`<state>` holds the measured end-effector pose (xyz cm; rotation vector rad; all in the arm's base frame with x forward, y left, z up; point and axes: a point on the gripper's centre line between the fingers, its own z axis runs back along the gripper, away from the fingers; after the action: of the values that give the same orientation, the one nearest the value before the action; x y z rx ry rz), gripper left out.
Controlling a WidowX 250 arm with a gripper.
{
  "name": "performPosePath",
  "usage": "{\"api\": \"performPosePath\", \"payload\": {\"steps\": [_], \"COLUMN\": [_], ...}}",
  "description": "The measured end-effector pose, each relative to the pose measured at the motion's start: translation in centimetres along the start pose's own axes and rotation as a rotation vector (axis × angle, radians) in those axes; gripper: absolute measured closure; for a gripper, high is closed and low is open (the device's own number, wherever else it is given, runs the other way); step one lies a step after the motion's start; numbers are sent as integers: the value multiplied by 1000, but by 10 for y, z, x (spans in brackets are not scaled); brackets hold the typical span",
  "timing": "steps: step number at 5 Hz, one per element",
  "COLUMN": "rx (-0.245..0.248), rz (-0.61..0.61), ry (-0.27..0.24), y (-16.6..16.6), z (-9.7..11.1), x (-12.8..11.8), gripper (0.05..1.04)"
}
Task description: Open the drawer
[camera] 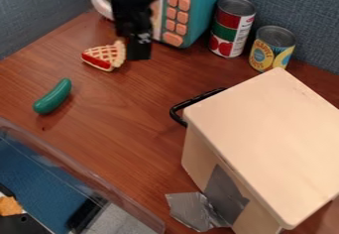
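Drawer box (pixel 268 139): nearest, lower right.
Tool (pixel 138 49): hangs pointing down from the top edge, right of the pie slice (pixel 106 57); spread or pressed together, cannot tell.
Drawer handle (pixel 193 100): on the box's far-left side, nearer than the tool, well apart from it.
Textures: smooth pale box top, curved black handle, creased silver tape (pixel 192 210), grained reddish-brown bench (pixel 122 121).
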<state>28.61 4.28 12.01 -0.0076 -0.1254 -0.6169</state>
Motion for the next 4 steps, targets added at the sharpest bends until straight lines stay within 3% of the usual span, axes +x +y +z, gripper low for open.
{"api": "performPosePath", "payload": {"steps": [1, 4], "rx": [-18, -33], "rz": [71, 68], "ry": [20, 36], "y": [-10, -37], "z": [-13, -50], "x": [14, 44], "gripper": [83, 83]}}
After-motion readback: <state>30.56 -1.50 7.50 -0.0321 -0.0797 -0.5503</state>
